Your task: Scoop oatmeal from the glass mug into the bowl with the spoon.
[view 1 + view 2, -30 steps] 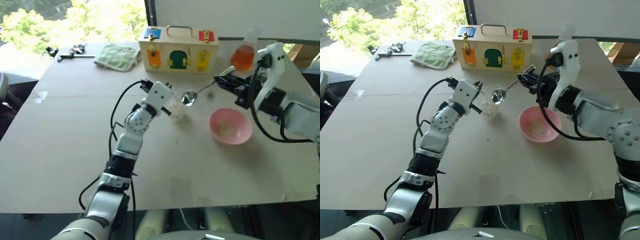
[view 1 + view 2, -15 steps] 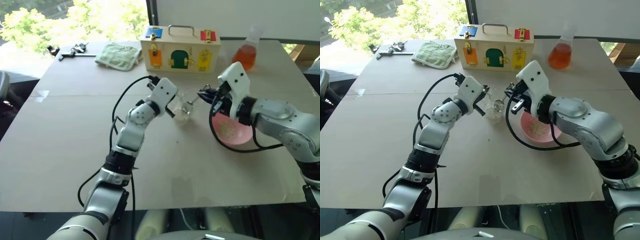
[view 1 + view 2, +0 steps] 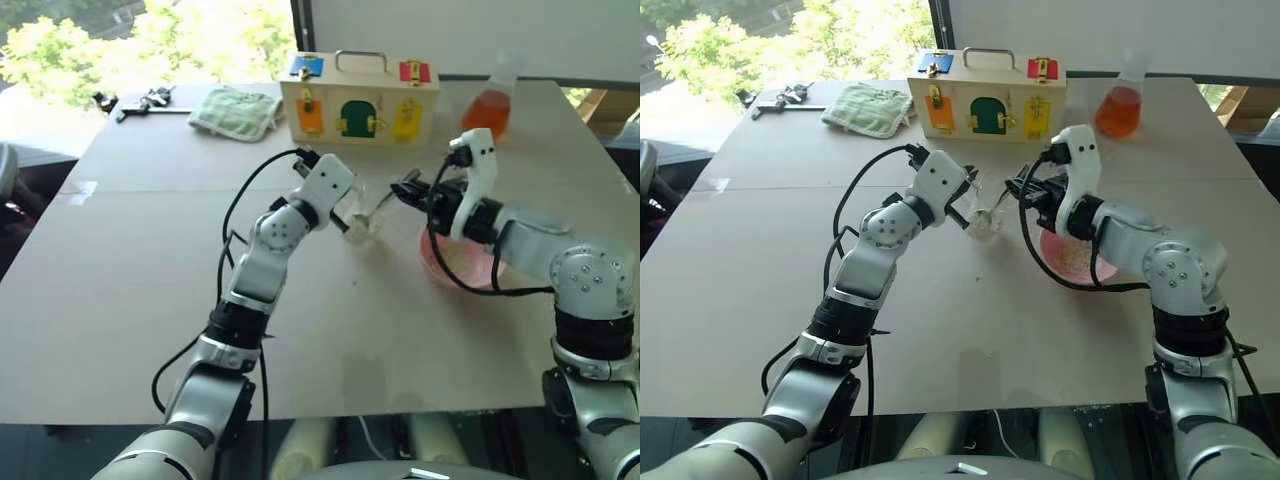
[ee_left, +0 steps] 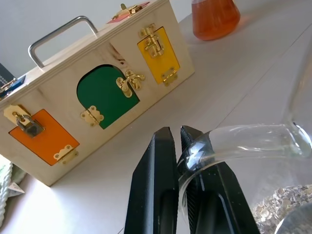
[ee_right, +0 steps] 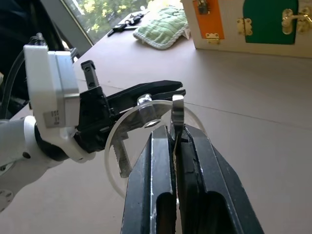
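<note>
- From the head camera, my left gripper [image 3: 347,208] is clamped on the handle of the glass mug [image 3: 364,214] and holds it near the middle of the desk [image 3: 130,250]. My right gripper [image 3: 410,191] is squeezed shut on the handle of the spoon [image 3: 385,203]. The spoon slants from that gripper down toward the mug, and its scoop end is down inside the mug, at the oatmeal. The pink bowl [image 3: 455,262] rests on the desk just under my right arm, close beside the mug on my right. So I think the lift goes up out of the mug and then a short way right to the bowl.
- From the other eye, it looks the same. The bowl [image 3: 1072,255] has a little oatmeal [image 3: 1073,257] in it already.
- From the left wrist camera, the black fingers [image 4: 161,185] pinch the clear handle of the mug [image 4: 243,141]. Oatmeal [image 4: 278,207] lies at the bottom of the mug, so there is more to scoop.
- From the right wrist camera, the two fingers [image 5: 158,180] are tight on the thin spoon handle [image 5: 177,117], which points straight ahead at the mug's round rim [image 5: 146,141]. The left gripper [image 5: 146,95] is just behind that rim, holding it.
</note>
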`<state>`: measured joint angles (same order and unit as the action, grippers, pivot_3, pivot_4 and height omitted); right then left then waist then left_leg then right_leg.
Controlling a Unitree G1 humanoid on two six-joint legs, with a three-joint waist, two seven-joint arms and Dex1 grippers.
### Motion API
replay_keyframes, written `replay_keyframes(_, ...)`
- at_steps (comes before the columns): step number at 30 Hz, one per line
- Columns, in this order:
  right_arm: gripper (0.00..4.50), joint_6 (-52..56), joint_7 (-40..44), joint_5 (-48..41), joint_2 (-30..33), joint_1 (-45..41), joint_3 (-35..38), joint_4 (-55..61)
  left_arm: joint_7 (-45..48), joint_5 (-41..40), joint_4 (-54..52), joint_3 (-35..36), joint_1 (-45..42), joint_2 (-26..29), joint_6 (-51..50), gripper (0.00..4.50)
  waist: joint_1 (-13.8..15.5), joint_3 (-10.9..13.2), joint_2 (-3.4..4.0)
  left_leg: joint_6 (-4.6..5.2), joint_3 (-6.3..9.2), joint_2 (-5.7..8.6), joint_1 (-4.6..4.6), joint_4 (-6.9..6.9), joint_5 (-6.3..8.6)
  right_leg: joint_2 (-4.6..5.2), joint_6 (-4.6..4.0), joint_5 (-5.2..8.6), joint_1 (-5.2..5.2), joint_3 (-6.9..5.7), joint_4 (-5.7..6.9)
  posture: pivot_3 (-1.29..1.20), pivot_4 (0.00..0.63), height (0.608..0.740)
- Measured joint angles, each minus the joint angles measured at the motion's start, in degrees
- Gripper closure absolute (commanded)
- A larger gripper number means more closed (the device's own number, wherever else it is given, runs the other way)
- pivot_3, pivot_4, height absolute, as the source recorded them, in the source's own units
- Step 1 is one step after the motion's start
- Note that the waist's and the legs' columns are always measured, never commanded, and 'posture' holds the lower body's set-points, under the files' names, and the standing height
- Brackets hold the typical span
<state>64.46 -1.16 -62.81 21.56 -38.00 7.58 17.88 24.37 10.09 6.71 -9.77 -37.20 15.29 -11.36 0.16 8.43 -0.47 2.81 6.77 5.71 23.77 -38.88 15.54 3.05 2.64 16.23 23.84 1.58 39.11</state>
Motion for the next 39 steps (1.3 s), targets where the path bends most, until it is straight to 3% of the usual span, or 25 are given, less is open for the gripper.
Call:
replay_keyframes(7,4.50,2.6,-5.2,-5.3,0.1,-1.7,5.2,-1.8,-1.0,1.1,2.4,-0.9,0.3,0.4,4.4,4.45,-1.0,0.0,0.01,0.00,-0.02,0.00,-0.01,-0.05,0.00,0.01,0.00,0.00,0.01,0.03,0.13,0.00,0.150,0.740)
replay_keyframes(20,4.50,2.8,-10.5,-11.0,1.3,-1.7,7.7,-2.4,-2.4,0.9,4.7,-0.2,0.3,-0.4,5.7,4.45,-1.0,0.0,0.02,-0.05,-0.07,0.03,-0.06,-0.37,-0.03,0.02,0.00,0.00,0.06,0.10,0.72,0.00,0.150,0.740)
replay_keyframes(35,4.50,-2.3,-26.7,-28.0,1.3,-1.3,9.3,-5.2,-5.7,0.9,6.9,0.3,0.3,-1.7,7.5,4.45,-1.0,0.0,0.02,-0.05,-0.08,0.03,-0.06,-0.38,-0.04,0.03,0.00,0.00,0.06,0.10,0.73,0.00,0.150,0.740)
replay_keyframes(39,4.50,-5.7,-31.6,-34.0,2.8,-0.9,9.1,-5.4,-10.2,1.0,7.7,0.8,1.6,-2.8,9.4,4.45,-1.0,0.0,0.02,-0.05,-0.09,0.03,-0.07,-0.39,-0.04,0.03,0.00,0.00,0.05,0.11,0.75,0.00,0.150,0.740)
